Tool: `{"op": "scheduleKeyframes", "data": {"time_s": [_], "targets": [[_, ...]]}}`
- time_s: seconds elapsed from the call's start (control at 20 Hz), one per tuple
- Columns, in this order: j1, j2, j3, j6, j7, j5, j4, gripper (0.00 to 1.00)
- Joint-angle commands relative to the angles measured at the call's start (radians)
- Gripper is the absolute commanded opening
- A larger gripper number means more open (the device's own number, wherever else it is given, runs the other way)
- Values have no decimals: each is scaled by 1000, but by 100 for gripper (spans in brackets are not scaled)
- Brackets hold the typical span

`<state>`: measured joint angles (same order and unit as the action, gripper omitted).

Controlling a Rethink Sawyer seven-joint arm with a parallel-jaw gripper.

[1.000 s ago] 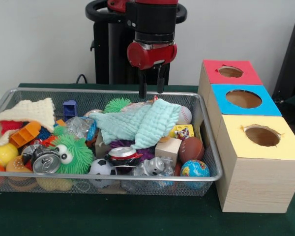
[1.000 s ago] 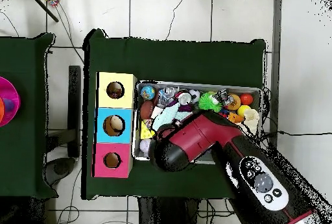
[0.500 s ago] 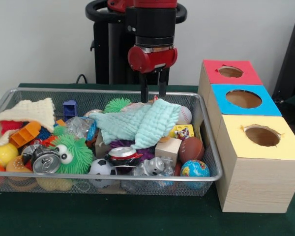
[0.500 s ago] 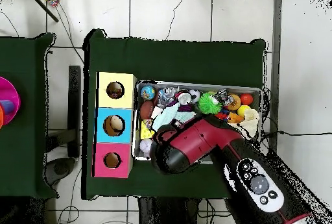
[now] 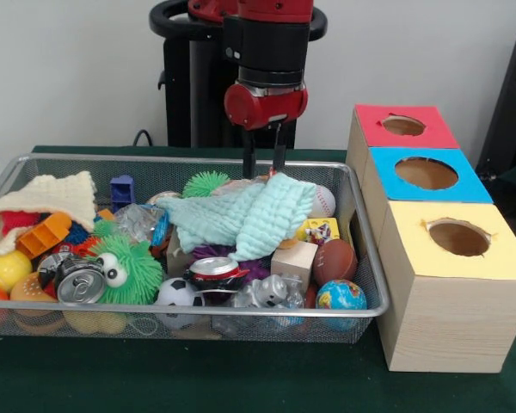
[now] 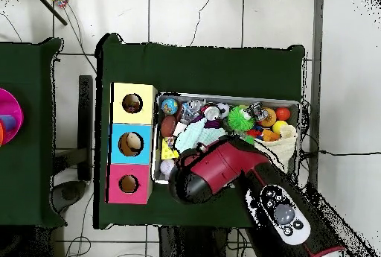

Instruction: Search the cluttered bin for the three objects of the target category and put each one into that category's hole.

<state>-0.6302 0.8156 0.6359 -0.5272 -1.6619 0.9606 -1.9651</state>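
A plain pale wall stood behind a green-covered table point(image 5: 241, 379) in the front view, where a wire mesh bin point(image 5: 361, 284) brimmed with toys beside three wooden boxes topped red point(image 5: 404, 126), blue point(image 5: 426, 174) and yellow point(image 5: 458, 238), each with a round hole. The gripper point(image 5: 263, 162) hung over the bin's far edge, its two dark fingers wide open and empty, just above a mint green cloth point(image 5: 241, 217). Balls lay near the bin's box-side end: a baseball point(image 5: 324, 200), a small football point(image 5: 334, 261), a globe ball point(image 5: 340, 296) and a soccer ball point(image 5: 178, 293). From overhead, the red and black arm point(image 6: 238, 176) covered much of the bin point(image 6: 298, 105), hiding the gripper's tips; the boxes sat along the bin's short end.
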Motion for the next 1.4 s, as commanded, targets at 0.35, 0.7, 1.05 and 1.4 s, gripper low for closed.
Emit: {"op": "scheduleKeyframes", "data": {"time_s": [0.35, 0.7, 1.05, 1.4], "targets": [[51, -65, -171, 83, -165, 63, 10, 100], [61, -64, -204, 168, -159, 62, 4, 100], [10, -71, -178, 197, -75, 2, -23, 100], [-4, -67, -168, 182, -46, -26, -31, 100]]}}
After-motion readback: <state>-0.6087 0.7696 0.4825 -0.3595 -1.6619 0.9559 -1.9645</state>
